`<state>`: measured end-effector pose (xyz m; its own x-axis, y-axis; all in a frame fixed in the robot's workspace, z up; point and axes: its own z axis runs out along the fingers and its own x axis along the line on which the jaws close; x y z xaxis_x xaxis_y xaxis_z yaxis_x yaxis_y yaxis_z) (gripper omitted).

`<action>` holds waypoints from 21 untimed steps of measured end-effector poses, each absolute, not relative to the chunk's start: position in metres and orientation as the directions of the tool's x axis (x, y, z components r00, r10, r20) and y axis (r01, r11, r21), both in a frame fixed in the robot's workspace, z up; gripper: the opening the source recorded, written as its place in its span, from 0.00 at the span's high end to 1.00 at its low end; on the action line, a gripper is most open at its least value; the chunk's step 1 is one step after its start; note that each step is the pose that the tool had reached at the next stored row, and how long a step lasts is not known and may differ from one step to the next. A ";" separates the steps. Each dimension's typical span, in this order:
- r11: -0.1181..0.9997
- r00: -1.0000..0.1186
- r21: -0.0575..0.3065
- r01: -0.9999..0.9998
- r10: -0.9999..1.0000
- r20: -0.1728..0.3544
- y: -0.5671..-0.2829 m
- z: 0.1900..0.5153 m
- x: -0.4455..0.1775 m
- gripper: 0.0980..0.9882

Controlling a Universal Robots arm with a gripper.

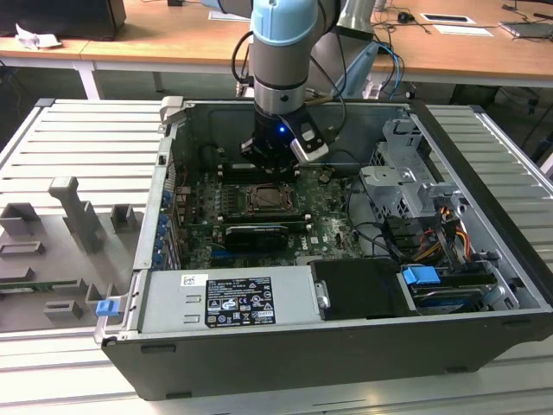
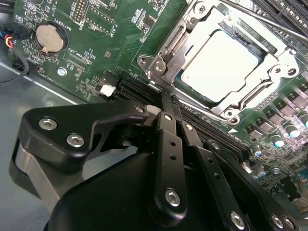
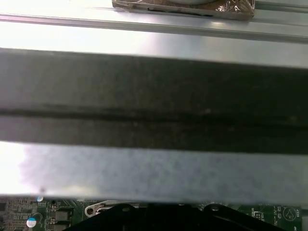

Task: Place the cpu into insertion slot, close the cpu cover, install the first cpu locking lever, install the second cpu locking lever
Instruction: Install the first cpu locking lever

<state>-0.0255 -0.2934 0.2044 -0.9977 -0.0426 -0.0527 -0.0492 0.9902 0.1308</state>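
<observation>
The cpu (image 2: pixel 219 62), a pale silver square, lies flat inside the insertion slot (image 1: pixel 263 201) on the green motherboard. The cpu cover (image 2: pixel 175 53), a silvery metal frame, lies down around the chip's edges. A thin metal lever rod (image 2: pixel 255 17) runs along the far side of the socket. My gripper (image 2: pixel 164 105) hangs just off one corner of the cover, its black fingers pressed together with nothing seen between them. In the exterior view the gripper (image 1: pixel 272 164) hovers inside the open computer case, right behind the socket.
A coin battery (image 2: pixel 49 38) and black memory slots (image 2: pixel 211 130) flank the socket. A long black card (image 1: pixel 255 235) lies in front of it. The drive cage (image 1: pixel 402 173), cables and power supply (image 1: pixel 229 298) crowd the case. A case wall (image 3: pixel 154 120) crosses the first wrist view.
</observation>
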 end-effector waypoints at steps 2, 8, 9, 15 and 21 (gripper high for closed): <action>0.990 -0.998 0.131 -0.049 -0.043 -0.053 -0.293 0.204 -0.026 0.99; 0.990 -0.998 0.131 -0.049 -0.043 -0.051 -0.295 0.203 -0.025 0.99; 0.990 -0.998 0.131 -0.049 -0.043 -0.051 -0.296 0.203 -0.025 0.99; 0.990 -0.998 0.131 -0.049 -0.043 -0.051 -0.297 0.201 -0.025 0.99; 0.990 -0.998 0.132 -0.049 -0.043 -0.051 -0.297 0.199 -0.025 0.99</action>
<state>-0.0253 -0.2967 0.1994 -0.9978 -0.0427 -0.0507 -0.0490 0.9901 0.1316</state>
